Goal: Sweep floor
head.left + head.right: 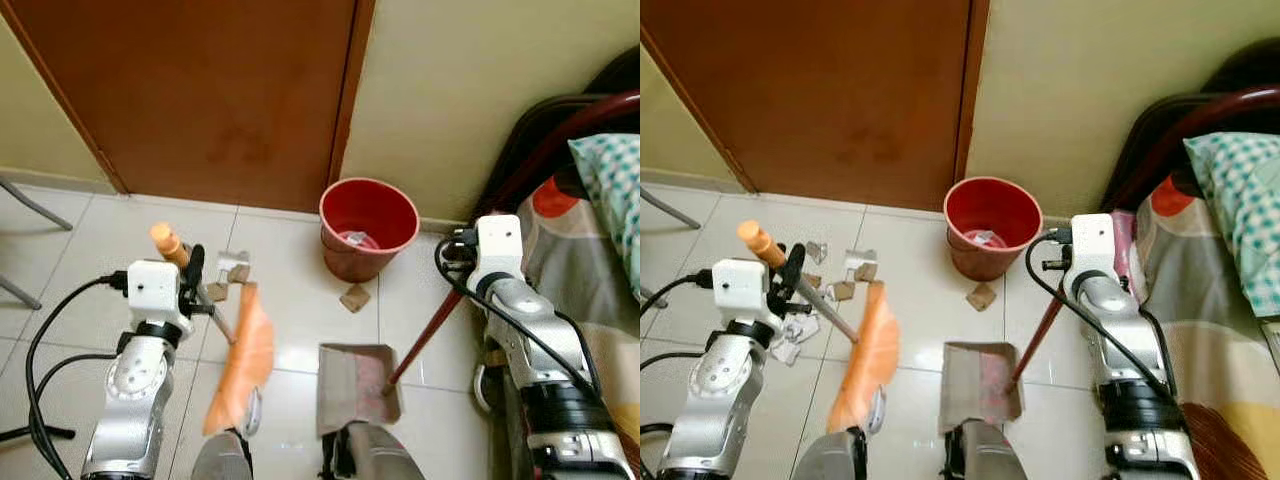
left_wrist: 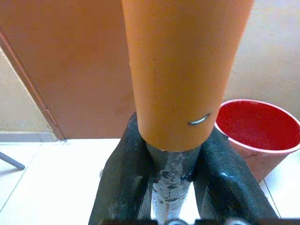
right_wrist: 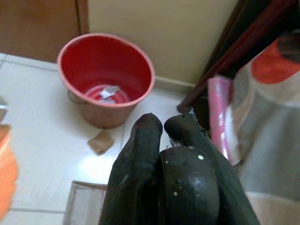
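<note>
Presently on the tiled floor (image 1: pixel 90 230), before a brown door (image 1: pixel 200 90) and a cream wall (image 1: pixel 480 90):

Broom (image 1: pixel 865 355): orange bristle head low on the tiles, just left of the dustpan; grey shaft slanting up and left to an orange grip end (image 1: pixel 166 240). Left gripper (image 1: pixel 190 280) holds it; in the left wrist view its black fingers (image 2: pixel 124 187) are clamped on either side of the grey shaft just below the orange sleeve.

Dustpan (image 1: pixel 357 388): brownish pan lying flat on the floor near the robot's feet, its dark red handle (image 1: pixel 425 335) rising up and right. Right gripper (image 3: pixel 161 136) sits at the upper part of that handle; in the right wrist view its fingers are pressed together, tips all but touching, with the handle held between them.

Red bucket (image 1: pixel 367 228): upright against the wall, just right of the door frame, with a pale scrap at its bottom.

Litter: cardboard scraps (image 1: pixel 845 285) scattered on the tiles near the left gripper; one more brown piece (image 1: pixel 354 298) just in front of the bucket.

Bed (image 1: pixel 1220 300): at the right edge, dark frame, patterned cover, checked teal pillow (image 1: pixel 610 180).
</note>
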Motion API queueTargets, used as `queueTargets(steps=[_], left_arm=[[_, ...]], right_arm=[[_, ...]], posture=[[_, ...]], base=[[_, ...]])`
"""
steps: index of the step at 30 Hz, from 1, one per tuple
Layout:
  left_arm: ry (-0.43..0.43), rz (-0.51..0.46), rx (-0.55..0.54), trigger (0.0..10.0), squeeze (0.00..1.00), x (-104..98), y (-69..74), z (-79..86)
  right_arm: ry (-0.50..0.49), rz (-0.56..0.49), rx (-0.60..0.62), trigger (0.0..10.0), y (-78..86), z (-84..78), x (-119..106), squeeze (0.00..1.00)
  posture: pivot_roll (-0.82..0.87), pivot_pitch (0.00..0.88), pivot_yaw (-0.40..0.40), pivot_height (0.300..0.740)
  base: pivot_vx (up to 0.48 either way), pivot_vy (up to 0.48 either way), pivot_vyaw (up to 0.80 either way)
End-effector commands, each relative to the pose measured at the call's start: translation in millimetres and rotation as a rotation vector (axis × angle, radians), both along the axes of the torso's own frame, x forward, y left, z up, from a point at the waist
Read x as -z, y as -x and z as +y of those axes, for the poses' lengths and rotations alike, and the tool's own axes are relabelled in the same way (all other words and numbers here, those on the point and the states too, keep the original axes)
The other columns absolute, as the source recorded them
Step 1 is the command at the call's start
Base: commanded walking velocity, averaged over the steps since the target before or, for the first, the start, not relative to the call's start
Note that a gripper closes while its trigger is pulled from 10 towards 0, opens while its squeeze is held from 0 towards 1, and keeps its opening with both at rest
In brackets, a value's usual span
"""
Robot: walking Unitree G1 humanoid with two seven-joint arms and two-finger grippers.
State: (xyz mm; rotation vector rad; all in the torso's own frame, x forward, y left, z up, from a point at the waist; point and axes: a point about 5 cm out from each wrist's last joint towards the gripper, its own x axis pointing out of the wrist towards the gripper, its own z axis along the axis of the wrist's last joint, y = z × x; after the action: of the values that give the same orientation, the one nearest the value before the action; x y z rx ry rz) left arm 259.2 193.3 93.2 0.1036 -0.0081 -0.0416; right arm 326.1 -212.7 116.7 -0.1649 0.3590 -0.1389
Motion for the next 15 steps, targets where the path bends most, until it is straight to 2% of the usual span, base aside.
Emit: queueTargets(steps=[1,6,15], left_arm=[[-0.039,0.099,-0.029,10.0,0.00,17,7.9,9.7],[-0.041,0.097,-0.022,10.0,0.00,15,7.0,7.8],[-0.042,0.099,-0.022,10.0,0.00,15,8.6,8.2]], right_arm=[[0.110,-0.038,0.105,10.0,-1.1,-24.0,-9,0.00],[0.151,-0.170,0.195,10.0,-17.6,-27.6,-30,0.00],[0.147,-0.235,0.216,10.0,-32.3,-15.7,-33,0.00]], posture=[[0.09,0.212,-0.060,0.740],[0.10,0.213,-0.052,0.740],[0.11,0.219,-0.051,0.740]], base=[[0.000,0.000,0.00],[0.000,0.000,0.00],[0.000,0.000,0.00]])
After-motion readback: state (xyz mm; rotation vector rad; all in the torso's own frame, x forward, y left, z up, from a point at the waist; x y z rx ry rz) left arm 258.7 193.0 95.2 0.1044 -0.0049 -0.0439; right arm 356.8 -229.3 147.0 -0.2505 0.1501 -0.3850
